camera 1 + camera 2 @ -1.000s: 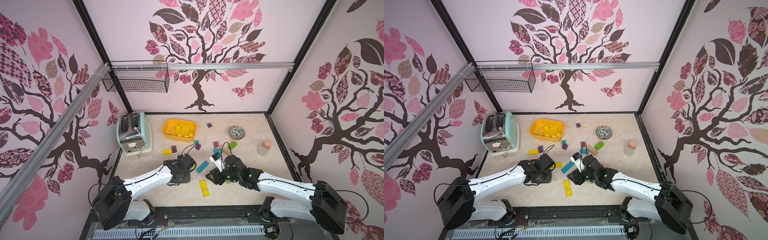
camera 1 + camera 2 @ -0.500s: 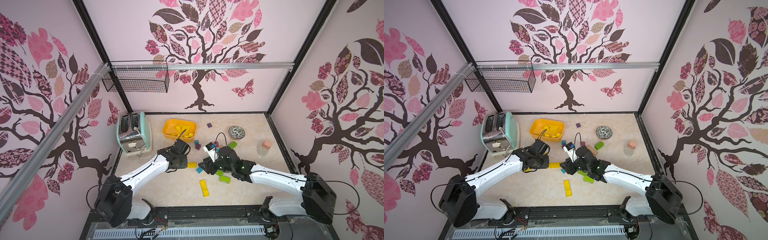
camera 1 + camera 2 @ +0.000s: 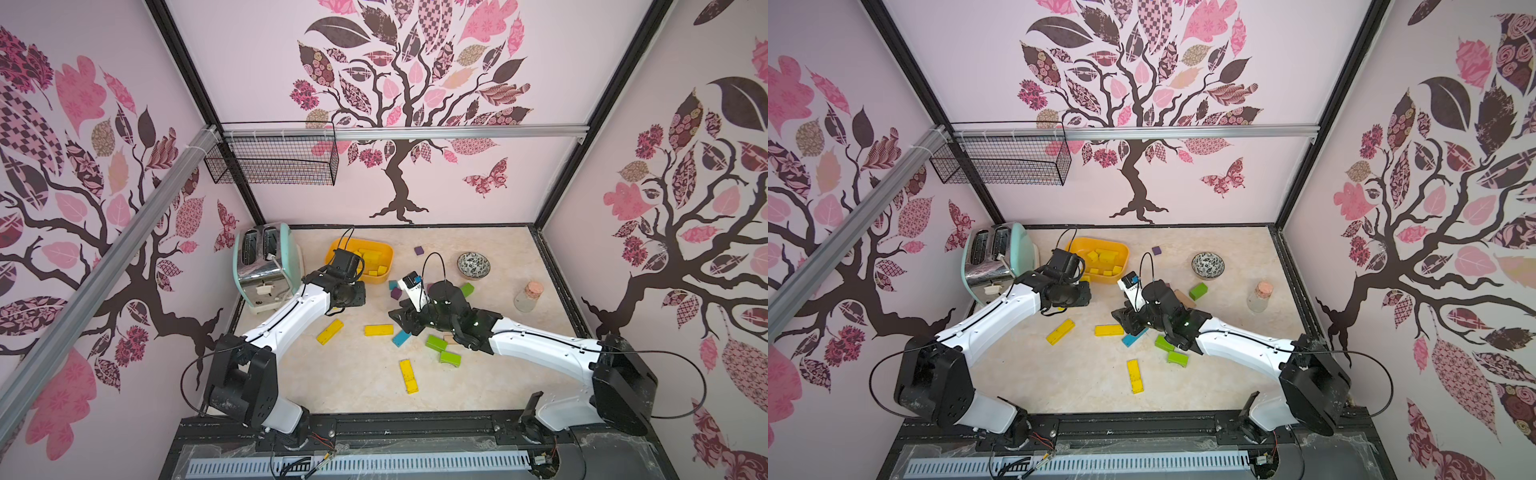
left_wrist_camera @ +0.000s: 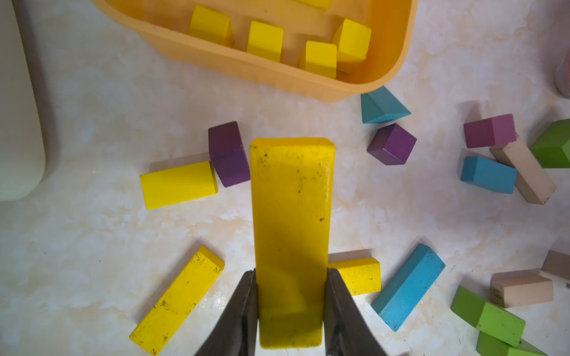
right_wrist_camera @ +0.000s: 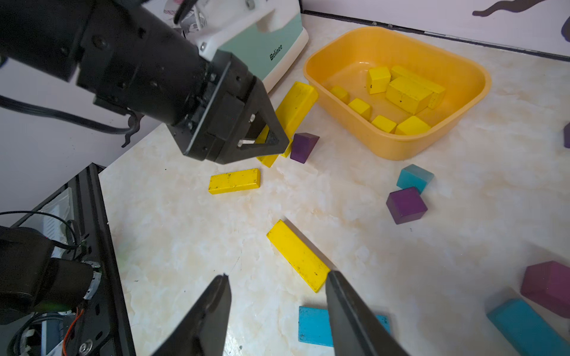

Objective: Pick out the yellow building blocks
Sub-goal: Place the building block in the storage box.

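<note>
Left wrist view: the left gripper [image 4: 291,272] pinches one end of a long yellow bar [image 4: 291,200], with its jaws pressed on the two narrow sides. The free end points toward the tub [image 4: 277,71], which already holds several yellow blocks [image 4: 265,40]. In a top view the tub sits at about 11 o'clock on the table [image 3: 519,249]. Three loose bars [image 3: 378,330] lie between 6 and 9 o'clock of its centre. Right wrist view: the right gripper [image 5: 277,276] is spread and empty, well above the table, with one loose bar just ahead of a fingertip. Step in hand, as judged: carry the held bar over the rim. Lift its far end clear of the wall, release low over the blocks, and keep both arms apart.
</note>
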Available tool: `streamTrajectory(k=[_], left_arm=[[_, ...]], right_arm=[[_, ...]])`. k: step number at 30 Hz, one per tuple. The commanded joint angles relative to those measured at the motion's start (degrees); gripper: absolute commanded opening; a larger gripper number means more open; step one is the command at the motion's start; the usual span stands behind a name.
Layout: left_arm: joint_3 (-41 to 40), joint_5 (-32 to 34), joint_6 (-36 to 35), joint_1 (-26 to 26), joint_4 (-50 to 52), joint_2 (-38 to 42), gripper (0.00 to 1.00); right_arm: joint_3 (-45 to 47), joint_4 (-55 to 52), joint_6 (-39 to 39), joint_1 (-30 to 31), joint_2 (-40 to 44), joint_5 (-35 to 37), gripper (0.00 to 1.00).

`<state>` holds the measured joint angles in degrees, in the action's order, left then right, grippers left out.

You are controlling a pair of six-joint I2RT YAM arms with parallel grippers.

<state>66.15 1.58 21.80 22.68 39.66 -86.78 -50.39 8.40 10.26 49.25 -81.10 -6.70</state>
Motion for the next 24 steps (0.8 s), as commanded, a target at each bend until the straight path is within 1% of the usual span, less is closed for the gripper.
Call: streamTrajectory(k=[1, 11, 16, 21, 24], left_arm=[[2.8, -1.7, -3.5, -1.0, -1.5, -1.7, 0.29], [7.5, -2.4, -5.6, -2.2, -5.4, -8.3, 0.29], [10.5, -5.7, -5.9, -3.6, -6.0, -12.0, 0.26], [14.5, -8.7, -4.8, -6.1, -6.7, -16.2, 0.26], [17.7, -9.3, -4.6, -6.6, -6.7, -18.8, 0.26]], right_arm=[[-2.9, 0.5, -1.0, -0.7, -1.3, 2.4, 0.55], [-7.4, 0.6, -4.5, -2.3, -6.7, 3.6, 0.55], [-8.2, 1.2, -3.9, -3.3, -7.4, 3.5, 0.55], [-8.4, 2.1, -3.8, -4.1, -7.7, 3.9, 0.55], [-8.7, 2.1, -3.7, -4.6, -8.4, 3.4, 0.55]])
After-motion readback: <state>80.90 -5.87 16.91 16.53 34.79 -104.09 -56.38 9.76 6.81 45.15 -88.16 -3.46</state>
